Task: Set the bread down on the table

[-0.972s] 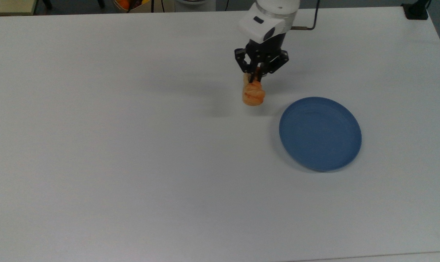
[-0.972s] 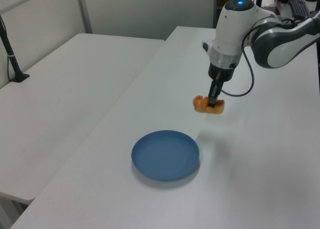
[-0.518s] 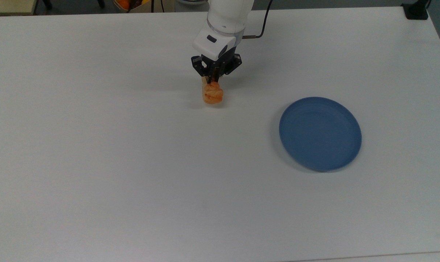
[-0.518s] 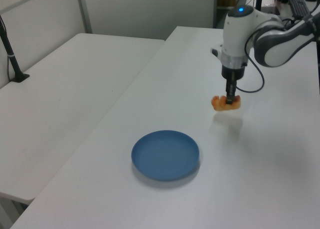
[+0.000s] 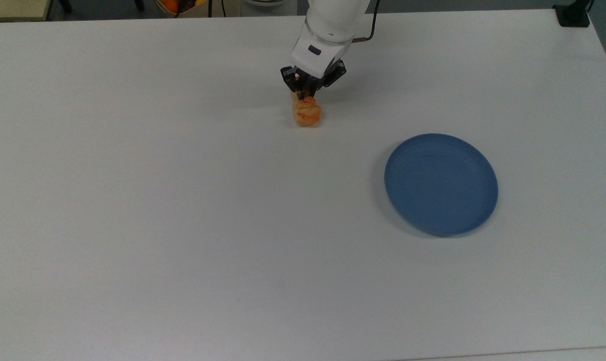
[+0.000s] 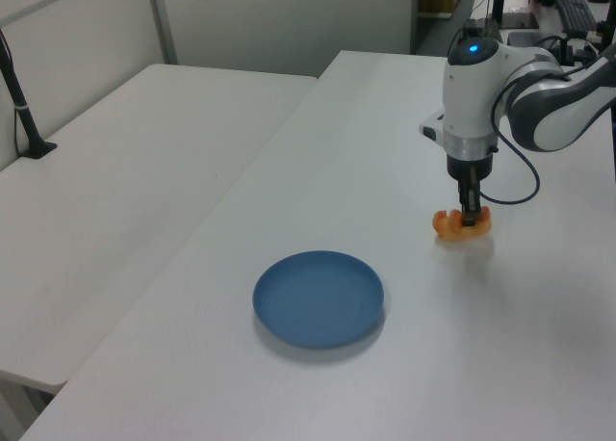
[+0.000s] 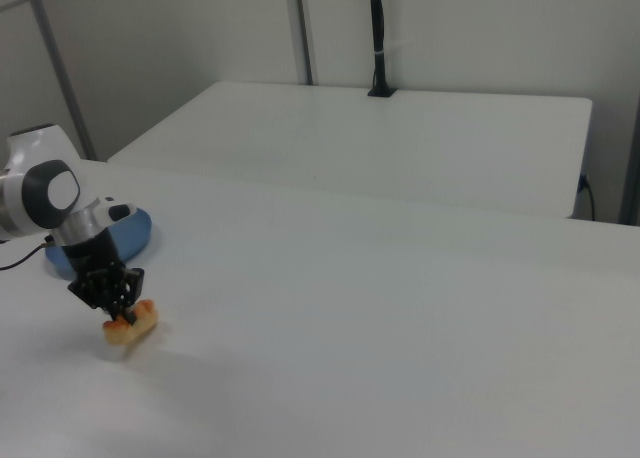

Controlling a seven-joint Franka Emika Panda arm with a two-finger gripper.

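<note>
The gripper (image 5: 306, 95) is pointing straight down with its fingers slightly open and opening around the bread (image 5: 308, 113), which is sitting between them and poking out below the fingertips. In the left view the gripper (image 6: 470, 220) is straddling the bread (image 6: 461, 225) across its middle, with an orange end showing on either side. The bread is looking as though it is touching the table (image 5: 182, 225), or hanging just above it; its shadow is sitting tight against it, but contact is hard to confirm. In the right view the gripper (image 7: 113, 303) is standing over the bread (image 7: 130, 327), low to the white surface.

The plate (image 5: 441, 183) is lying well apart from the bread, toward the top view's lower right. The bread is sitting nearer the top view's upper edge of the table than its lower one. Bare tabletop is stretching wide toward the top view's left and bottom, with open room on all sides of the gripper
</note>
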